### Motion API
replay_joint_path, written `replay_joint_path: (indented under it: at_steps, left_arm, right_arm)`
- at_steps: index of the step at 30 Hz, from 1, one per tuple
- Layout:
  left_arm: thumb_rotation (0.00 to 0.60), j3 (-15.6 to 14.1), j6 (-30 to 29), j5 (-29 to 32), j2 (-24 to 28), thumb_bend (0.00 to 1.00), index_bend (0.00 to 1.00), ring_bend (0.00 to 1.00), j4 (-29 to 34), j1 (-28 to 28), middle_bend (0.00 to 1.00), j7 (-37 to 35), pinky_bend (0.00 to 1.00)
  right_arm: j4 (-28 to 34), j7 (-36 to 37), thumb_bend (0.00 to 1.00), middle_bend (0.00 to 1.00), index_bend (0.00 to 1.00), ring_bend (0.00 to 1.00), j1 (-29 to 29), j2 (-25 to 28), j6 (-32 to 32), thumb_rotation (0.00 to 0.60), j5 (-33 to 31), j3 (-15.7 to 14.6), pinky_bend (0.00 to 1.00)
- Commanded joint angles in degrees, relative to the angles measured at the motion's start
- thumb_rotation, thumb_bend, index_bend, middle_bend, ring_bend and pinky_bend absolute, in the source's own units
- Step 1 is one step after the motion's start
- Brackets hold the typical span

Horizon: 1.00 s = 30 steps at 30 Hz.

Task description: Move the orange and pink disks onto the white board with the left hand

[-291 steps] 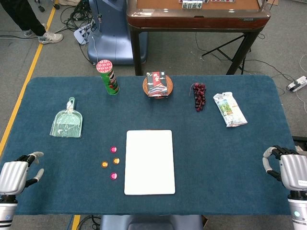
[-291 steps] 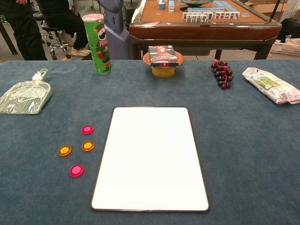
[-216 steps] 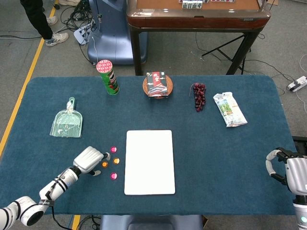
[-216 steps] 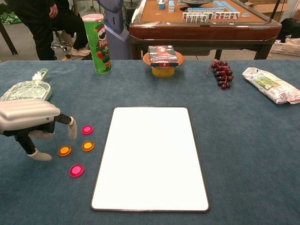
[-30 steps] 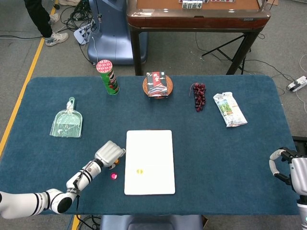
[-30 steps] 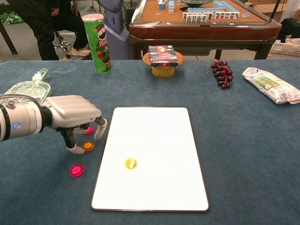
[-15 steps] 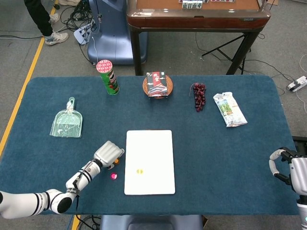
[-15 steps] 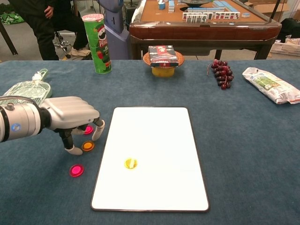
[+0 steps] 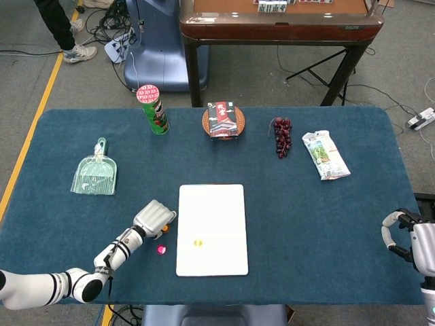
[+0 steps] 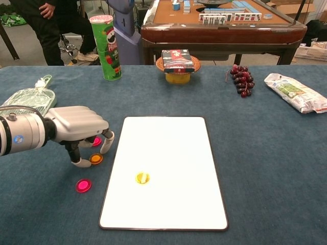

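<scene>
Small, flat and glossy, the disks look light and rigid, likely slippery plastic lying flush on the blue cloth of the counter (image 10: 265,168), so a fingertip pinch across the rim, or a nail-like lift under one edge, seems the only workable hold. One orange disk (image 10: 95,158) lies on the cloth just left of the white board (image 10: 168,153), directly beneath the left hand (image 10: 79,125), whose fingers (image 10: 107,142) are curled down around it; whether any fingertip actually touches the disk cannot be told, and the hand appears to hold nothing yet. A pink disk (image 10: 95,141) shows partly under the same hand, while a second pink disk (image 10: 83,185) sits apart, nearer the counter's front edge. One yellow-orange disk (image 10: 142,177) already rests on the board's lower left area, so by the look of it the job is partly done. The right hand (image 9: 414,241) waits at the counter's far right edge, fingers loosely curled on nothing. Farther back stand a green chip can (image 10: 106,47), a boxed item on a woven basket (image 10: 178,62), a bunch of dark grapes (image 10: 241,77), a snack bag (image 10: 296,93) and a green dustpan (image 10: 28,102).
</scene>
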State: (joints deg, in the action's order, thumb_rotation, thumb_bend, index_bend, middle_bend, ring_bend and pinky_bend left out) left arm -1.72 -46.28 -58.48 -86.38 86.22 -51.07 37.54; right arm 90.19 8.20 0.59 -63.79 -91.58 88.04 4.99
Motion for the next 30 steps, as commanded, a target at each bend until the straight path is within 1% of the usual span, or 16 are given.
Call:
replay_joint_path:
  at_steps: [1, 3, 13, 19, 24, 30]
  left_arm:
    - [0.6, 0.02, -0.05, -0.07, 0.0, 0.31, 0.57, 1.0, 0.06, -0.03, 1.0, -0.11, 1.0]
    - [0.6, 0.01, -0.07, -0.15, 0.03, 0.33, 0.57, 1.0, 0.14, -0.06, 1.0, -0.18, 1.0]
    - [0.6, -0.11, -0.25, -0.09, -0.1, 0.33, 0.57, 1.0, 0.08, -0.04, 1.0, -0.38, 1.0]
    - [0.6, 0.7, -0.91, -0.93, 0.69, 0.35, 0.58, 1.0, 1.29, -0.09, 1.0, -1.45, 1.0]
    - [0.6, 1.76, -1.57, -0.9, 1.37, 0.35, 0.58, 1.0, 3.51, -0.46, 1.0, -1.63, 1.0]
    - [0.6, 3.13, -1.96, -0.43, 0.29, 0.35, 0.58, 1.0, 5.63, -1.92, 1.0, -0.03, 1.0]
  right_arm:
    - [0.0, -0.06, 0.39, 0.49, 0.57, 0.54, 0.02, -0.03, 0.05, 0.6, -0.02, 0.0, 0.56]
    - [0.02, -0.09, 0.39, 0.49, 0.57, 0.54, 0.04, -0.03, 0.1, 0.6, 0.01, -0.04, 0.56]
    - [0.01, -0.03, 0.39, 0.49, 0.57, 0.54, 0.02, -0.01, 0.03, 0.6, -0.01, -0.01, 0.56]
    - [0.06, 0.06, 0.39, 0.49, 0.57, 0.54, 0.0, 0.02, -0.04, 0.6, 0.02, 0.0, 0.56]
    - [0.07, 0.12, 0.4, 0.49, 0.57, 0.54, -0.03, 0.05, -0.1, 0.6, 0.05, 0.01, 0.56]
    - [0.07, -0.01, 0.4, 0.49, 0.57, 0.54, 0.05, 0.02, 0.07, 0.6, 0.16, -0.1, 0.56]
